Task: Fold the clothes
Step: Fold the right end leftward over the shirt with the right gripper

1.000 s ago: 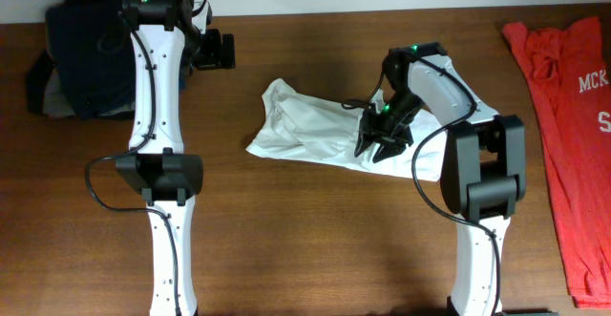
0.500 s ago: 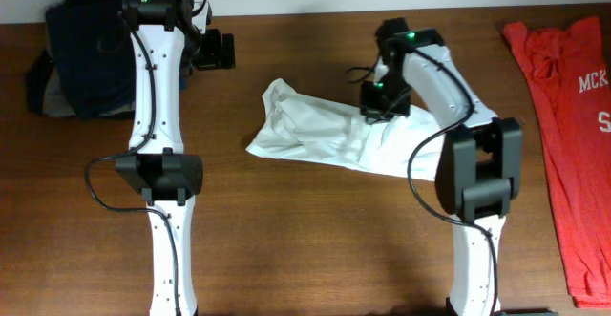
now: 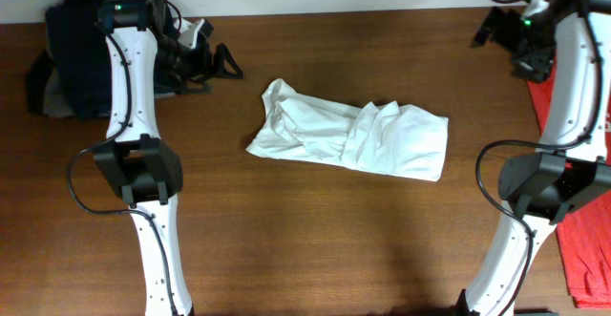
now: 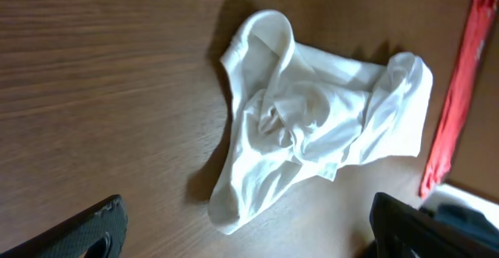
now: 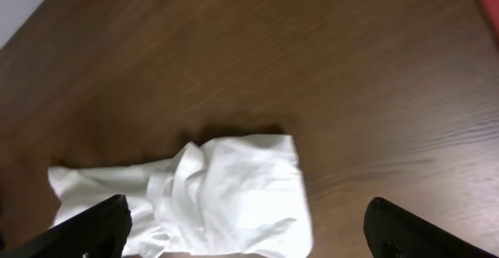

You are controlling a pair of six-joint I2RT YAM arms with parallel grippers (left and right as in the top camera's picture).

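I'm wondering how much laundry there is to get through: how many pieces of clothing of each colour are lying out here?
White T-shirt: 1
Red T-shirt: 1
Dark navy pile: 1 (the pieces in it cannot be told apart)
Total: 3

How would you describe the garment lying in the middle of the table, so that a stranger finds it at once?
On the brown wooden table, near its middle, lies a crumpled white T-shirt. It is the only white garment: the dark pile sits at the far left and the red shirt at the right edge.
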